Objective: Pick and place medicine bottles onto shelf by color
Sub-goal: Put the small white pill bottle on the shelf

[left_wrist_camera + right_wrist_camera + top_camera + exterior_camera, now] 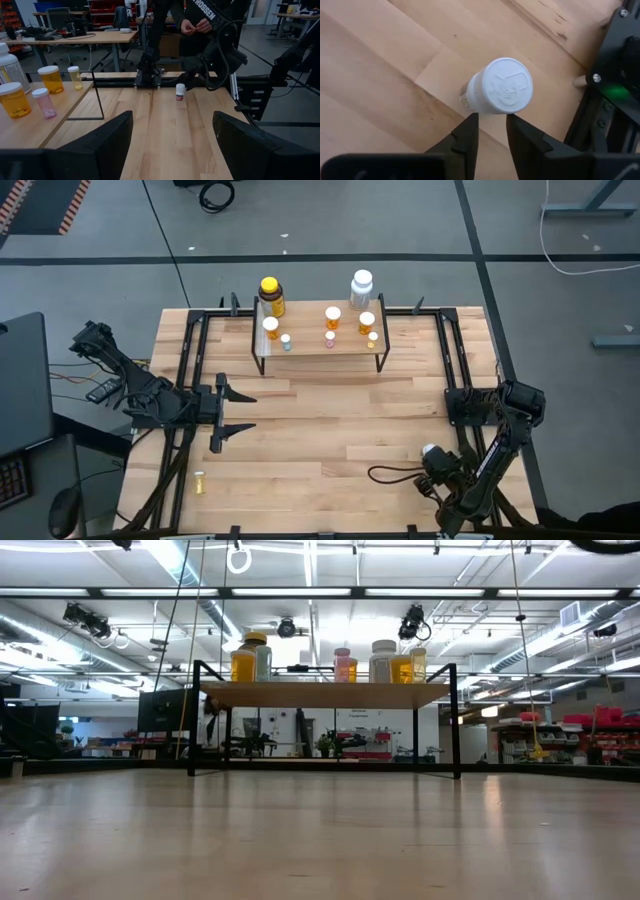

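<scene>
One small white-capped vial (495, 92) stands near the table's right front corner; the right gripper (492, 131) is above it, its fingers narrow and not yet gripping; probably light, rigid, slippery plastic; best held below the cap; left gripper (232, 410) waits wide open.

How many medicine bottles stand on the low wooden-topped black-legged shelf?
8: big yellow bottle, orange vial, teal vial at its left end; second orange vial, pink vial mid-shelf; big white bottle, third orange vial, yellow vial right.
</scene>
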Motion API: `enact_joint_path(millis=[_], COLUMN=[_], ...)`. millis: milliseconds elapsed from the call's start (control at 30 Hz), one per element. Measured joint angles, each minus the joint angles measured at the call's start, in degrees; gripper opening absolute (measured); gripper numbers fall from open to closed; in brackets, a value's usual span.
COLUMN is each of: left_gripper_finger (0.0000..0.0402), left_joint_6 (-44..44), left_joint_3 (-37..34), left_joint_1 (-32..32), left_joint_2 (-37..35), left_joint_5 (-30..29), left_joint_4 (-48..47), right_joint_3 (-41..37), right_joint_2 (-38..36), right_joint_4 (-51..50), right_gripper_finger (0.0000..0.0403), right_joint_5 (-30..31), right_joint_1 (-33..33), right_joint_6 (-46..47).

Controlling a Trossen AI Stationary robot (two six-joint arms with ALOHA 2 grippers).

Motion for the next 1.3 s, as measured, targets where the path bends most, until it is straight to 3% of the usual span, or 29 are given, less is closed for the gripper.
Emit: enact_joint_path(millis=[333, 500, 700, 1033, 1300], left_gripper_finger=[0.0283, 0.0283, 0.0283, 0.0283, 0.0283], left_joint_6=[0.0, 0.0, 0.0, 0.2, 0.2], left_joint_3=[0.0, 0.0, 0.0, 0.0, 0.0], left_joint_1=[0.0, 0.0, 0.0, 0.0, 0.0], left_joint_2=[0.0, 0.0, 0.0, 0.0, 0.0], left_joint_5=[0.0, 0.0, 0.0, 0.0, 0.0], left_joint_4=[0.0, 0.0, 0.0, 0.0, 0.0], right_joint_3=[1.2, 1.2, 0.1, -5.9, -5.7], right_joint_2=[0.0, 0.0, 0.0, 0.0, 0.0], right_joint_4=[-3.1, -5.4, -6.0, 1.9, 1.9], right_gripper_finger=[0.0212, 0.0236, 0.0234, 0.023, 0.0177], right_joint_5=[2.9, 2.6, 2.5, 0.1, 0.9], right_joint_1=[-2.8, -4.1, -5.0, -5.3, -4.7], right_joint_6=[-0.4, -0.4, 0.0, 0.4, 0.5])
